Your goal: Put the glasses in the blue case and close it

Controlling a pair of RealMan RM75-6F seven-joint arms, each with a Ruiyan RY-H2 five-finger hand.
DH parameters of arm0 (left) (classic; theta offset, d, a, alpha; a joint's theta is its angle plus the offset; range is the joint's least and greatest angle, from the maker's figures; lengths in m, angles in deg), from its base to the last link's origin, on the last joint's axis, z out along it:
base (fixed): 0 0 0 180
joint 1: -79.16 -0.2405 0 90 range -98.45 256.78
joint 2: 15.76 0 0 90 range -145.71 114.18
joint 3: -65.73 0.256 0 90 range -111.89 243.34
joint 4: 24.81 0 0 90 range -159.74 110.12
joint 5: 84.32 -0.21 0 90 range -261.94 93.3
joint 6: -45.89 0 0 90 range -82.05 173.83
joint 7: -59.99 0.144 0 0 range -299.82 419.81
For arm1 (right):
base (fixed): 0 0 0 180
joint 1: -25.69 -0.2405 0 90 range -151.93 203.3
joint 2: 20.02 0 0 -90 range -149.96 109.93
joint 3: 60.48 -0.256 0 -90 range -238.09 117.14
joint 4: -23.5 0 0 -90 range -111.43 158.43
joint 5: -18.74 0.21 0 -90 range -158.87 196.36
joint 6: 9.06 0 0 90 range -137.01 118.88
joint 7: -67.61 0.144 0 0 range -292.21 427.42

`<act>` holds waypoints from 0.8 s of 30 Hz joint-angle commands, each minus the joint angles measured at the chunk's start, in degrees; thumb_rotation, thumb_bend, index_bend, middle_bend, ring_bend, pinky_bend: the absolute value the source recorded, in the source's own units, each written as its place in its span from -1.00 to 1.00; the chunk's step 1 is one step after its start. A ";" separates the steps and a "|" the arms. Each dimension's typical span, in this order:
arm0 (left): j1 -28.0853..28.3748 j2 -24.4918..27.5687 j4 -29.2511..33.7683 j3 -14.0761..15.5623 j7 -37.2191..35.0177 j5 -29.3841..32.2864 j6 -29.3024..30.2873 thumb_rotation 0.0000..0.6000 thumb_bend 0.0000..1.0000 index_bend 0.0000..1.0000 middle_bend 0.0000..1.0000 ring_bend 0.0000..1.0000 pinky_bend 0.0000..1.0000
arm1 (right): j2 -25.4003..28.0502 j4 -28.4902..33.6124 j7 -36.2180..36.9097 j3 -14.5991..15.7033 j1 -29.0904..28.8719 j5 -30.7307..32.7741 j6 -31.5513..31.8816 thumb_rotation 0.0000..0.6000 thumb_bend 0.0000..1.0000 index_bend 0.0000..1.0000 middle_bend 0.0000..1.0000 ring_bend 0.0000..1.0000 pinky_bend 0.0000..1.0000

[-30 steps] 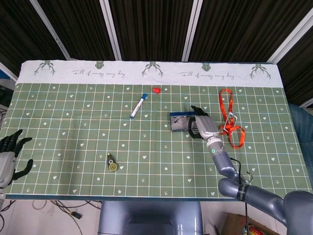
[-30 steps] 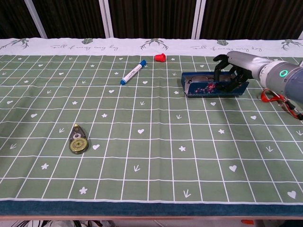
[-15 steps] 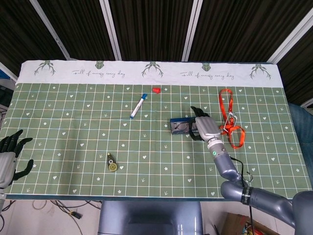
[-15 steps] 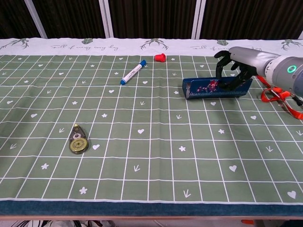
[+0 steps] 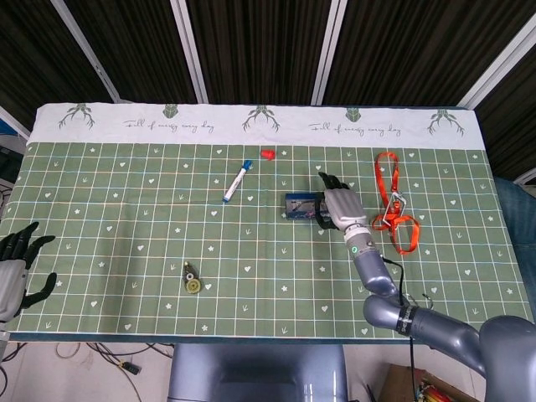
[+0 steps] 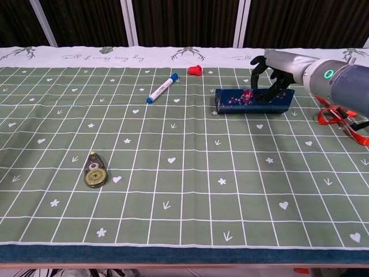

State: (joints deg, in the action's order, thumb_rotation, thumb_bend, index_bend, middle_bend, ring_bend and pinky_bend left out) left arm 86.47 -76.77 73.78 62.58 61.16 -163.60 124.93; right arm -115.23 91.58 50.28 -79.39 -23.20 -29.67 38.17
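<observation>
Both views show me the blue case (image 6: 253, 100) lying shut on the table (image 6: 173, 173), right of centre toward the far edge, with my right hand (image 6: 271, 72) on top of it. Its fingers (image 6: 262, 81) curl down over the lid's right part and touch the far side of the case; I cannot tell whether they grip it or only press. From the head view the right hand (image 5: 339, 207) covers the case's right end, leaving the left end (image 5: 300, 206) showing. The glasses are out of sight. A second ago the case stood open with the hand inside its rim; now the lid is down and the case sits a little further left. My left hand (image 5: 15, 268) hangs at the table's near left corner, fingers spread, holding nothing.
</observation>
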 commanded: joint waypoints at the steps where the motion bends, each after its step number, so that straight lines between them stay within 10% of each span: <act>1: 0.02 0.06 0.00 0.00 -0.11 0.00 -0.06 1.00 -0.19 -0.62 -0.99 -1.00 -1.00 | -0.52 -1.08 -0.89 -0.77 -0.98 1.30 -0.27 1.00 0.15 0.35 -0.97 -0.94 -0.65; 24: 0.03 0.20 0.04 0.11 -0.12 -0.03 -0.18 1.00 -0.19 -0.62 -0.99 -1.00 -1.00 | -3.54 -11.27 -2.81 -2.25 -6.11 8.35 -4.59 1.00 0.15 0.35 -0.96 -0.94 -0.65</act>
State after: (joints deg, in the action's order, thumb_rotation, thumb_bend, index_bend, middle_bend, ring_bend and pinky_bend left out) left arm 86.50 -76.58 73.82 62.69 61.04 -163.61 124.75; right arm -118.63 80.54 47.37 -81.71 -29.16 -21.32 33.80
